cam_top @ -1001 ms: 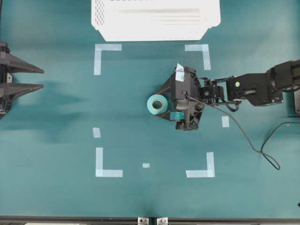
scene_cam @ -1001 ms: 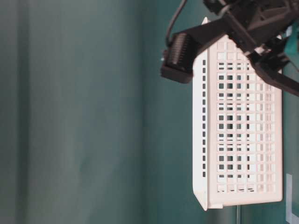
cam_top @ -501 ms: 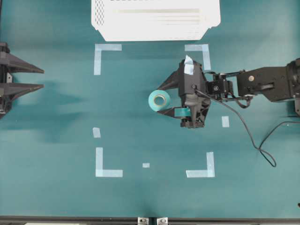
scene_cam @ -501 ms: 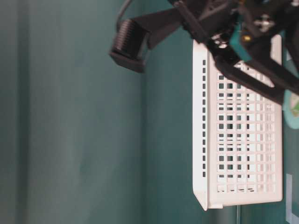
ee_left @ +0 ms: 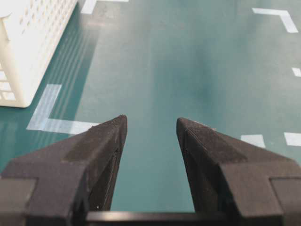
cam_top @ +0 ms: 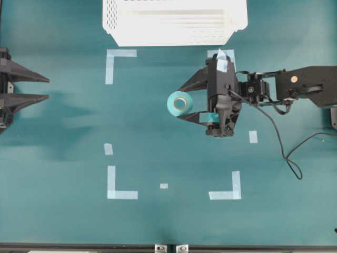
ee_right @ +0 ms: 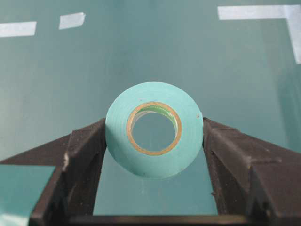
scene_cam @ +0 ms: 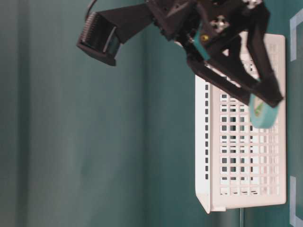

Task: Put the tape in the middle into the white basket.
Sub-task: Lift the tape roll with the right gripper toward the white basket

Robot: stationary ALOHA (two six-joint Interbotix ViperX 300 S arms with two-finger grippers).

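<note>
Right gripper (cam_top: 184,103) clamped on the teal tape roll (cam_top: 179,103), one finger pressed to each side of the ring, beige core facing up toward the wrist camera. Roll carried clear of the teal table (cam_top: 63,158), inside the rectangle of pale tape corner marks (cam_top: 113,62) and short of the white basket (cam_top: 174,23) at the far edge. From table level, seen in front of the basket's perforated side. Left gripper (ee_left: 150,136) parked at the left edge, fingers apart with nothing between them.
</note>
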